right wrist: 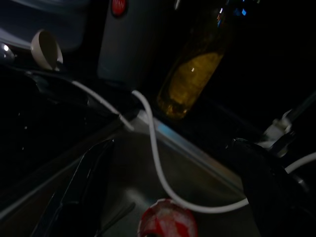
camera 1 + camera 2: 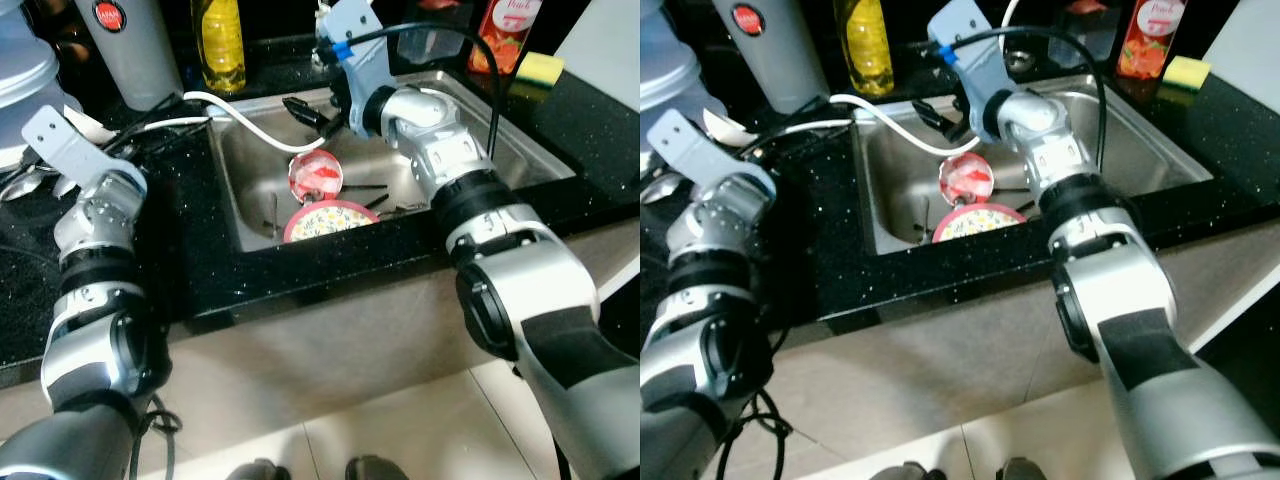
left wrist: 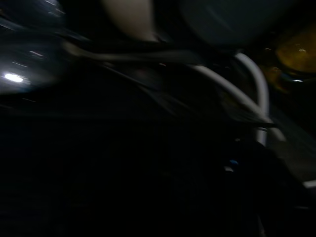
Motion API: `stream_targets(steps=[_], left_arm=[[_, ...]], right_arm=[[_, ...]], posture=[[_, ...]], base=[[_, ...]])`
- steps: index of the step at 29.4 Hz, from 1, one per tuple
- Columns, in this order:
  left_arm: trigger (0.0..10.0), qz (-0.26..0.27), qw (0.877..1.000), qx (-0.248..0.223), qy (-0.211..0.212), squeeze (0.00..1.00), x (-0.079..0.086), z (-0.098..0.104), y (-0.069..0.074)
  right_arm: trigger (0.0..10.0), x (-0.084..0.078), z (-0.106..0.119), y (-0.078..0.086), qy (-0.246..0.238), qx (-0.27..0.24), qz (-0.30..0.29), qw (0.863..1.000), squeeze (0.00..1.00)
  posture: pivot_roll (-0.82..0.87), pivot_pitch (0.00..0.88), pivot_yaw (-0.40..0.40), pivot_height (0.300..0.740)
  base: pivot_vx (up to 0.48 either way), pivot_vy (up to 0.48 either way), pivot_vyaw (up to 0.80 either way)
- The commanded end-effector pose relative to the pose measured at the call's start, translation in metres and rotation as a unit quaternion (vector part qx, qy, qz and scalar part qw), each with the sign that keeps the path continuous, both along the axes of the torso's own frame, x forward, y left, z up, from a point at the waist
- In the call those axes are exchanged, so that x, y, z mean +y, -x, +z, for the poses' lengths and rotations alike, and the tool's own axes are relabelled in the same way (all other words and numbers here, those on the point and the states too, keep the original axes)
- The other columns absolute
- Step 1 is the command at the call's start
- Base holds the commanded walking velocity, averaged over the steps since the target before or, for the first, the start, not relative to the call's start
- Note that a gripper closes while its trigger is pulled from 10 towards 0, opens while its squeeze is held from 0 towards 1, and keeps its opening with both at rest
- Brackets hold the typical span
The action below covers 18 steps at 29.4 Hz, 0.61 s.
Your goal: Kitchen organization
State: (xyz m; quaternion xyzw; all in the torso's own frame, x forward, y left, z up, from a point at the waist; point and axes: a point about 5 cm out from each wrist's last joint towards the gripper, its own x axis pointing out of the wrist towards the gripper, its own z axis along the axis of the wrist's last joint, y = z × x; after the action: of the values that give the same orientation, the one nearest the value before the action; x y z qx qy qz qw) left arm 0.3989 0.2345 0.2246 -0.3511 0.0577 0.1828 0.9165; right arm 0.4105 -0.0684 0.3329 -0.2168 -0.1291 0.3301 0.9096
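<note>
Left eye view: a red-and-white cup (image 2: 316,175) lies in the sink (image 2: 520,150) above a floral plate (image 2: 330,218), just below the right pincer (image 2: 305,112), whose fingers are spread. Right wrist view: the cup sits between those 2 fingers (image 1: 74,190), untouched. Left pincer: above the dark counter, left of the sink

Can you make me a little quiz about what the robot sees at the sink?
1. True or false: the right gripper is above the sink.
2. What colour is the sponge on the counter behind the sink? A) yellow B) blue C) pink
3. Fill in: the white cable hangs over the sink's ____ edge, seen from the robot.

Key: 1 true. 2 A. 3 left. The red-and-white cup and the flowered bowl lie inside the sink; the left gripper is over the dark counter.
</note>
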Motion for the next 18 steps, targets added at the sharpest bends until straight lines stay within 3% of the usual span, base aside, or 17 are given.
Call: stream_targets(steps=[1,4,5,6,9,11,12,13,14,15,16,17,18], left_arm=[[10.0,-0.024,0.999,0.031,0.027,1.00,-0.015,-0.016,-0.003],[10.0,-0.027,0.998,0.043,0.041,1.00,-0.026,-0.016,-0.009],[10.0,-0.019,0.997,0.050,0.049,0.46,-0.026,-0.016,-0.010],[10.0,-0.003,0.996,0.058,0.061,0.00,-0.026,-0.014,-0.012],[10.0,0.003,0.996,0.061,0.062,0.00,-0.025,-0.014,-0.012],[10.0,0.001,0.996,0.067,-0.058,0.00,-0.019,0.000,-0.014],[10.0,0.001,0.996,0.067,-0.058,0.00,-0.019,0.000,-0.014],[10.0,-0.001,0.992,0.068,-0.106,0.00,-0.016,0.005,-0.015],[10.0,-0.004,0.981,0.062,-0.182,0.00,-0.008,0.016,-0.015],[10.0,-0.004,0.981,0.062,-0.182,0.00,-0.008,0.016,-0.015],[10.0,-0.012,0.951,0.057,-0.305,0.00,0.013,0.033,-0.013],[10.0,-0.012,0.951,0.057,-0.305,0.00,0.013,0.033,-0.013],[10.0,-0.015,0.939,0.059,-0.339,0.00,0.021,0.037,-0.012]], right_arm=[[10.0,0.006,0.008,0.002,0.006,-0.013,0.011,1.000,0.00],[10.0,0.015,0.017,0.004,-0.022,-0.007,0.020,1.000,0.00],[10.0,0.019,0.019,0.006,-0.027,-0.009,0.028,0.999,0.00],[10.0,0.026,0.019,0.009,-0.028,-0.009,0.040,0.999,0.00],[10.0,0.028,0.018,0.010,-0.028,-0.009,0.043,0.999,0.00],[10.0,0.028,0.019,0.011,-0.040,-0.003,0.049,0.998,0.00],[10.0,0.028,0.019,0.011,-0.040,-0.003,0.049,0.998,0.00],[10.0,0.027,0.020,0.011,-0.045,-0.002,0.051,0.998,0.00],[10.0,0.025,0.022,0.012,-0.055,-0.001,0.050,0.997,0.00],[10.0,0.025,0.022,0.012,-0.055,-0.001,0.050,0.997,0.00],[10.0,0.015,0.024,0.012,-0.078,-0.002,0.041,0.996,0.00],[10.0,0.015,0.024,0.012,-0.078,-0.002,0.041,0.996,0.00],[10.0,0.011,0.025,0.012,-0.086,-0.002,0.036,0.996,0.00]], posture=[[0.00,0.001,0.052,0.740],[-0.02,0.018,0.066,0.740],[-0.03,0.032,0.072,0.740],[-0.04,0.050,0.077,0.740],[-0.04,0.052,0.078,0.740],[-0.04,0.067,0.088,0.740],[-0.04,0.067,0.088,0.740],[-0.04,0.070,0.090,0.740],[-0.03,0.078,0.097,0.740],[-0.03,0.078,0.097,0.740],[0.00,0.103,0.102,0.740],[0.00,0.103,0.102,0.740],[0.00,0.103,0.102,0.740]], base=[[0.000,0.000,0.00],[0.000,0.000,0.00],[0.000,0.000,0.00],[0.000,0.000,0.00],[0.000,0.000,0.00],[0.000,0.000,0.00],[0.000,0.000,0.00],[0.000,0.000,0.00],[0.000,0.000,0.00],[0.000,0.000,0.00],[0.000,0.000,0.00],[0.000,0.000,0.00],[0.000,0.000,0.00]])
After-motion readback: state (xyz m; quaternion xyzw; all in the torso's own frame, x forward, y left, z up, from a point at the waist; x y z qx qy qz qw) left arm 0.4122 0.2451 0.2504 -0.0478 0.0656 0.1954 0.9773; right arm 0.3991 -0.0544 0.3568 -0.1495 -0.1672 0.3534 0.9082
